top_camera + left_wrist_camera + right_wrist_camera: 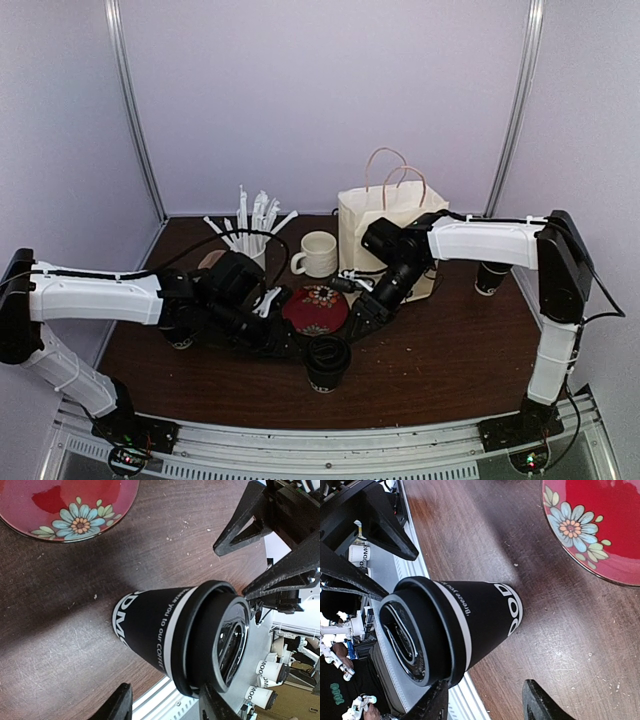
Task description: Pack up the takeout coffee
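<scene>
A black takeout cup [327,362] with a black lid and white lettering stands upright at the front middle of the table. It fills the left wrist view [165,630] and the right wrist view [470,615]. My left gripper [293,343] is open just left of it, its jaws [167,705] about half open, with one fingertip [216,705] close by the lid rim. My right gripper [360,320] is open just behind and right of it, its jaws [485,705] about half open and empty. A second black cup [490,278] stands at the right, behind my right arm.
A red flowered plate [315,308] lies just behind the cup. A cream mug [318,254], a white cup of straws [250,238] and a cream paper bag with handles [385,222] stand at the back. The table's front edge is close to the cup.
</scene>
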Motion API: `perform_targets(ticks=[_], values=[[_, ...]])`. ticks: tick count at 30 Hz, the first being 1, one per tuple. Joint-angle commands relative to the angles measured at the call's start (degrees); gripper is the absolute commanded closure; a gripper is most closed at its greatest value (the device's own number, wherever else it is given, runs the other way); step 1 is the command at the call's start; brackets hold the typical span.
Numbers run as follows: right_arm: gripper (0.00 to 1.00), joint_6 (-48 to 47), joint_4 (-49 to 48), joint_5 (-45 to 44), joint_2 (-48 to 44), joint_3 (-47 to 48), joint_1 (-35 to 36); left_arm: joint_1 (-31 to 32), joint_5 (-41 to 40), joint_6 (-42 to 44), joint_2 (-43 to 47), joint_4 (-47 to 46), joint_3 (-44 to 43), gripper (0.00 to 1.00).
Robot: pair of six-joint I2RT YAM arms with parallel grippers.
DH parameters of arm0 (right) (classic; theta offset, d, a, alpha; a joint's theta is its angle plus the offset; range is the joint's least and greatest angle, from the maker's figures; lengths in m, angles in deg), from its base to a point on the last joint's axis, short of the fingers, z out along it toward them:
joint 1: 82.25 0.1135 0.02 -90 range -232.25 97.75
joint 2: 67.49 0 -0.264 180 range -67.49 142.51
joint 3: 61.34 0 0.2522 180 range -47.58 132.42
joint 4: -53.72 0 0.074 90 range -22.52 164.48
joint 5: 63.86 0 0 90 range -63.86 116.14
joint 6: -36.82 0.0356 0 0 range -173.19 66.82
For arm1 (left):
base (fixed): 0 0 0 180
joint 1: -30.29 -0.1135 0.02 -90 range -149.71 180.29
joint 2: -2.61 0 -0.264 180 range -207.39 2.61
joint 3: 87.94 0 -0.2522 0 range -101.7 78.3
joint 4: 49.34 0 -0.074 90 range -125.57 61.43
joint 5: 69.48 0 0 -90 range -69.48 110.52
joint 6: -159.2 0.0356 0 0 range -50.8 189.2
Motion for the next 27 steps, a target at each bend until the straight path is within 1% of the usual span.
perform_targets(ticks=[1, 4, 11, 16, 20, 27], values=[[0.45, 0.27, 0.22, 1.87, 1.11, 1.2, 0.95, 0.25, 0.07, -0.1, 0.8, -1.2, -0.29, 0.53], [0.46, 0.24, 0.24, 2.02, 1.79, 1.37, 1.44, 0.26, 0.04, 0.33, 0.78, -0.58, -0.26, 0.53], [0.46, 0.37, 0.28, 1.74, 2.76, 1.63, 1.89, 0.26, 1.89, 0.77, -2.54, 0.26, 0.68, 0.54], [0.46, 0.26, 0.39, 1.44, 2.74, 1.31, 2.08, 0.26, 0.97, 2.02, -3.78, 1.68, 0.85, 0.53], [0.45, 0.22, 0.57, 1.33, 2.64, 1.51, 2.08, 0.23, -2.09, 4.64, -4.88, 5.76, -1.09, 0.53], [0.44, 0.03, 0.74, 0.79, 3.22, 1.76, 3.22, 0.23, -10.04, 10.18, -6.82, 15.97, -2.99, 0.53]])
